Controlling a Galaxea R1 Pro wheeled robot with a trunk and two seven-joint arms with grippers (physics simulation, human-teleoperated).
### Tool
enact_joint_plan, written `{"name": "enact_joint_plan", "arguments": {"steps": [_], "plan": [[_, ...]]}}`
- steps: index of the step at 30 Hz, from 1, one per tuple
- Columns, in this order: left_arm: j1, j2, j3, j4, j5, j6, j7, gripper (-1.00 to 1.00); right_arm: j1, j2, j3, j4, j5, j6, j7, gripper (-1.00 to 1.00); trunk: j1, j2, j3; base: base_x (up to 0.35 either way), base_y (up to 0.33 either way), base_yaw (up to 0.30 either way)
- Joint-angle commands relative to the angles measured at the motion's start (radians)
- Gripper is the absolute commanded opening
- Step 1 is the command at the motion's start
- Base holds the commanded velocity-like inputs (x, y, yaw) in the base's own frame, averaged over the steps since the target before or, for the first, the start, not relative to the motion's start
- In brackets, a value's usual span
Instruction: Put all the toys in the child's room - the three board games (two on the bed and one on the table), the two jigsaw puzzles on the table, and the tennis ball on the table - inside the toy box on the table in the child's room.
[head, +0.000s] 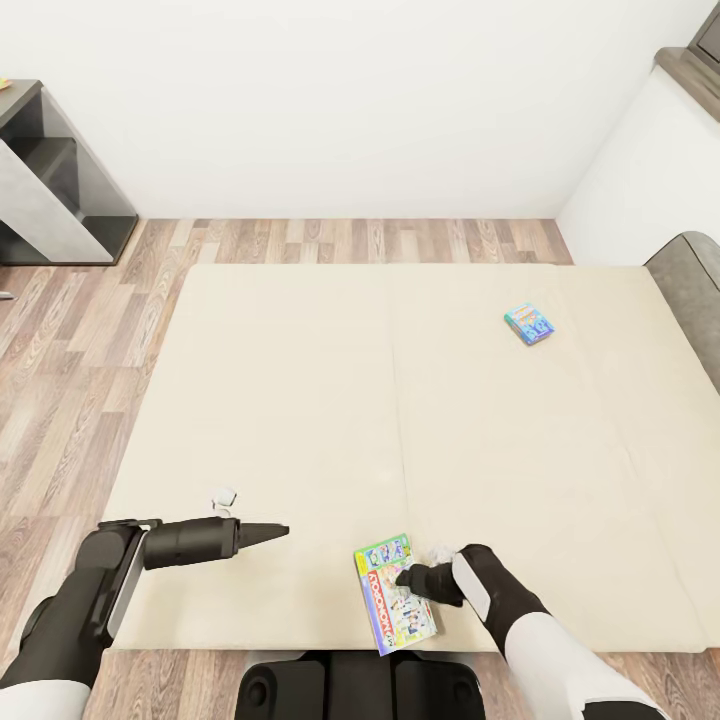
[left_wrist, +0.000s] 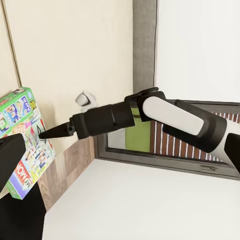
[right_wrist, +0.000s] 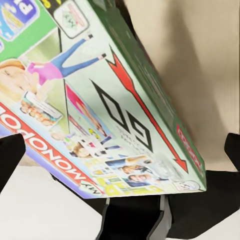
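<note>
Two board games lie on the cream bed (head: 300, 400). The green Monopoly box (head: 393, 594) sits at the bed's near edge, slightly right of centre, its long side running towards the far edge. The small blue game box (head: 529, 324) rests well apart from it, in the far right part of the mattress, nearer the far edge than the right one. The right gripper (head: 408, 577) reaches over the near edge and meets the Monopoly box at its right side; the right wrist view shows the printed lid (right_wrist: 100, 100) tilted close before the camera with the two dark fingertips (right_wrist: 10, 155) spread wide on either side (whether they touch the box cannot be told). The left gripper (head: 272, 531) hangs above the near left part of the bed, pointing towards the Monopoly box; its fingers (left_wrist: 55, 132) are spread wide open, holding nothing. The left wrist view also shows the Monopoly box (left_wrist: 22, 140) beside the right gripper's tip. A dark shelf unit (head: 50, 180) stands on the wooden floor (head: 70, 350) beyond the bed's far left corner, against the white wall (head: 350, 100).
</note>
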Motion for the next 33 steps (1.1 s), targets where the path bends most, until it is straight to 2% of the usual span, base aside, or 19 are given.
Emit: {"name": "enact_joint_plan", "arguments": {"steps": [1, 6, 23, 33], "plan": [[0.000, 0.000, 0.000, 0.000, -0.002, 0.011, -0.005, 1.00, 0.000, -0.001, -0.001, -0.001, 0.003, -0.002, 0.003, 1.00, 0.001, -0.001, -0.001, 0.000, 0.000, 0.000], [0.000, 0.000, 0.000, 0.000, -0.002, 0.011, -0.005, 1.00, 0.000, 0.004, 0.001, -0.001, 0.004, -0.031, 0.004, 1.00, 0.001, -0.001, -0.001, 0.000, 0.000, 0.000], [0.000, 0.000, 0.001, 0.000, -0.002, 0.011, -0.007, 1.00, 0.000, 0.008, 0.003, 0.000, 0.005, -0.038, 0.004, 1.00, 0.001, -0.001, -0.001, 0.000, 0.045, 0.000], [0.000, 0.000, 0.001, 0.000, -0.002, 0.011, -0.006, 1.00, 0.000, 0.010, 0.042, 0.000, 0.004, -0.038, 0.004, 1.00, 0.001, -0.001, -0.001, 0.000, 0.054, 0.000]]}}
